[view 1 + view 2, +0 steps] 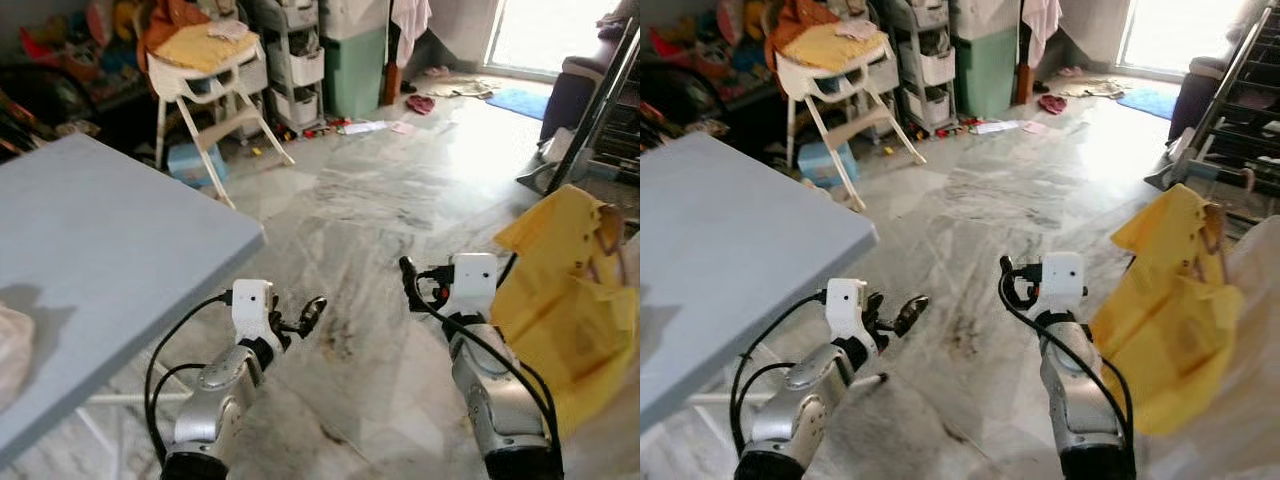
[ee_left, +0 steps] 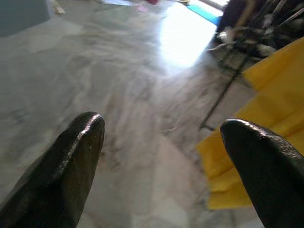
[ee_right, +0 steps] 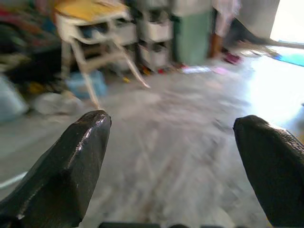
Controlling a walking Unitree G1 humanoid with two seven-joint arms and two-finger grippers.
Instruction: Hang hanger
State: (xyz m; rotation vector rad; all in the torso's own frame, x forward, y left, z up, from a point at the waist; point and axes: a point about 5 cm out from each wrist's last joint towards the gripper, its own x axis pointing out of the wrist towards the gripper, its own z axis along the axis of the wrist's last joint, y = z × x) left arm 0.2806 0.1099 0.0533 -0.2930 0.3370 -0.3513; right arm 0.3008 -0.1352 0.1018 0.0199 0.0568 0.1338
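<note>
Marble floor point(image 1: 380, 200) spreads past a grey-blue table point(image 1: 90, 250) toward cluttered shelves point(image 1: 295, 60).

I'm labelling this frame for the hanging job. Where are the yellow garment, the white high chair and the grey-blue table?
Yellow garment point(image 1: 545, 300), left eye view, middle of the cloth.
White high chair point(image 1: 190, 85), left eye view, seat front.
Grey-blue table point(image 1: 100, 240), left eye view, top.

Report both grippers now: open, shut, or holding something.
Left gripper: open, holding nothing, over the marble floor.
Right gripper: open, holding nothing; the yellow garment hangs beside that arm, ungripped.
</note>
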